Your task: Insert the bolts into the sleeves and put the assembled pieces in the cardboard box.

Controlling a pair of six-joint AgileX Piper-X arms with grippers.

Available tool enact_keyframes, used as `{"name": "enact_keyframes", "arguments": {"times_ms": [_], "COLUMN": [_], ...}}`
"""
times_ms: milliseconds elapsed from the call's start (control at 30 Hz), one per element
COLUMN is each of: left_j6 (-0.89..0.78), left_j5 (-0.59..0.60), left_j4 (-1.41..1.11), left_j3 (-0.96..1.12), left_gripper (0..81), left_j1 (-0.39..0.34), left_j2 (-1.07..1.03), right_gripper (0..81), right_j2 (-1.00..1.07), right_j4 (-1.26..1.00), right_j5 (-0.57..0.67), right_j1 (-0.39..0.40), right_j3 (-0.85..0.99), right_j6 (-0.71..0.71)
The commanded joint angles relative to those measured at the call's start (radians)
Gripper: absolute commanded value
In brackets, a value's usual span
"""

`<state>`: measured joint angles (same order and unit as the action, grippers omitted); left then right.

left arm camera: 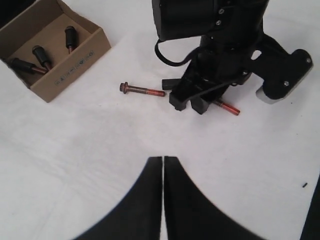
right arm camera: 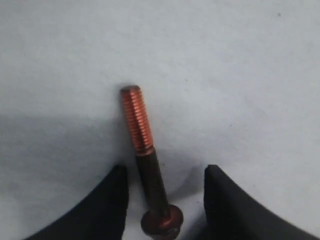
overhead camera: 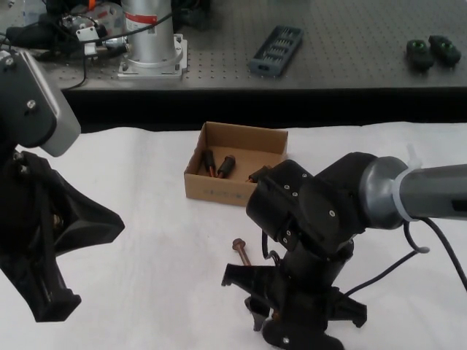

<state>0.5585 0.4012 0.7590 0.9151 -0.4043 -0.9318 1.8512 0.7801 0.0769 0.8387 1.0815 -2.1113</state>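
Note:
The cardboard box stands on the white cloth and holds three bolts fitted in black sleeves. A bare copper bolt lies on the cloth between the box and my right gripper. My right gripper points down, open, its fingers on either side of a second bolt that lies flat on the cloth. My left gripper hangs shut and empty at the near left, well away from both bolts.
Behind the cloth runs a dark perforated bench with a metal column base, a dark blue rack, two black pieces with green spots and cables at the far left. A cable loops off the right arm.

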Motion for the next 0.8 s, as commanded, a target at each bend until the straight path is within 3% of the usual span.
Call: {"name": "enact_keyframes", "arguments": {"times_ms": [0,67,300,400,467,633,767], "left_j6": [0.010,-0.006,-0.035,-0.035,-0.044,-0.125,-0.140], "left_j5": [-0.001,-0.001,-0.001,-0.001,-0.001,-0.004,-0.008], "left_j4": [0.004,0.003,0.003,0.003,0.007,0.039,0.094], "left_j3": [0.000,0.000,0.000,0.000,0.000,0.000,0.000], "left_gripper": [0.7,0.7,0.7,0.7,0.7,0.7,0.7], "left_j1": [0.001,0.001,0.001,0.001,0.001,0.001,0.001], "left_j2": [0.005,0.005,0.005,0.005,0.005,0.005,0.005], "right_gripper": [37.9,37.9,37.9,37.9,37.9,37.9,37.9], "right_j2": [0.023,0.013,-0.078,-0.112,-0.136,-0.166,-0.166], "right_j4": [0.071,0.070,0.035,0.031,0.031,0.031,0.048], "right_j5": [-0.067,-0.067,-0.067,-0.054,-0.016,0.074,0.074], "right_j1": [-0.009,-0.009,0.003,0.002,0.002,0.002,0.002], "right_j3": [-0.029,-0.027,0.006,0.039,0.047,0.046,0.037], "right_j6": [0.154,0.262,0.410,0.654,0.890,1.758,2.348]}}
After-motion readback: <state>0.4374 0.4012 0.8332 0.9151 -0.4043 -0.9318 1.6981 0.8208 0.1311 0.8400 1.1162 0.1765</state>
